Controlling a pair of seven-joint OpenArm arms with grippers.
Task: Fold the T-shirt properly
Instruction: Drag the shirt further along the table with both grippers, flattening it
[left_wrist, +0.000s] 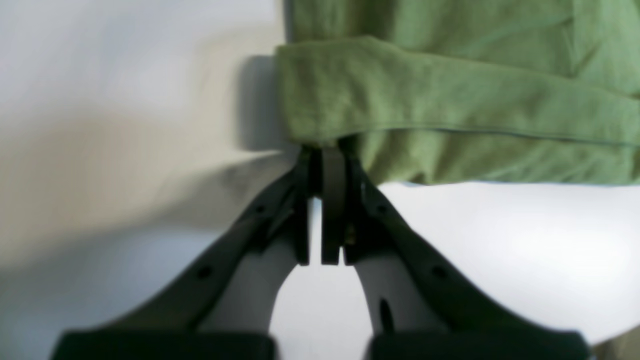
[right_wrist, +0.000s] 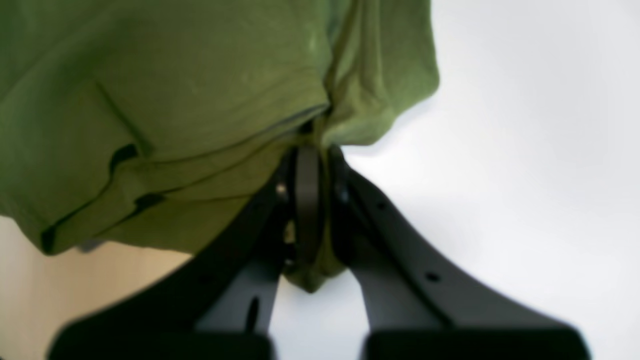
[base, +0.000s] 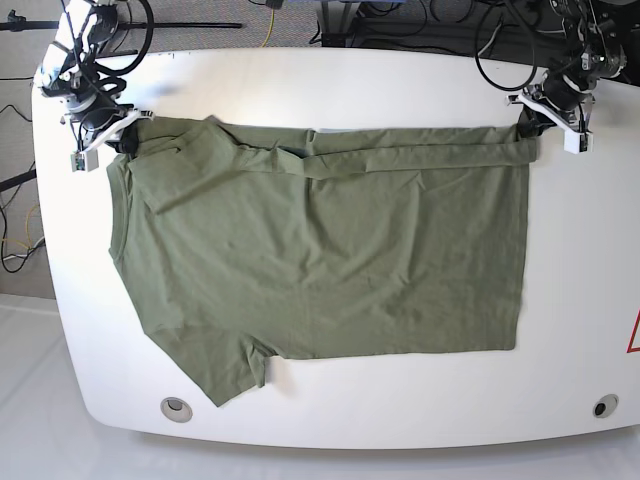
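Item 1, my left pincer: jaws together, clamped on the hem corner of the T-shirt. In the left wrist view the dark fingers run from 6 o'clock up to the cloth edge, where a folded band of green fabric runs from the centre to 3 o'clock. In the base view this pincer sits at about 2 o'clock on the table, its arm reaching in from the far right corner, cables trailing behind.

Item 2, my right pincer: jaws together, clamped on a bunch of T-shirt fabric, a small fold of it hanging down between the fingers. In the base view this pincer sits at about 10 o'clock, at the shoulder end of the garment, its arm coming in from the far left corner.

Item 3, the T-shirt: olive green, spread out, its far edge held up off the white table by both pincers, long axis from 9 to 3 o'clock in the base view. Neck and shoulder end toward 9 o'clock, straight hem toward 3 o'clock. One short sleeve points toward 7 o'clock near the front edge. The far edge is folded over in a narrow strip stretched between my two pincers.
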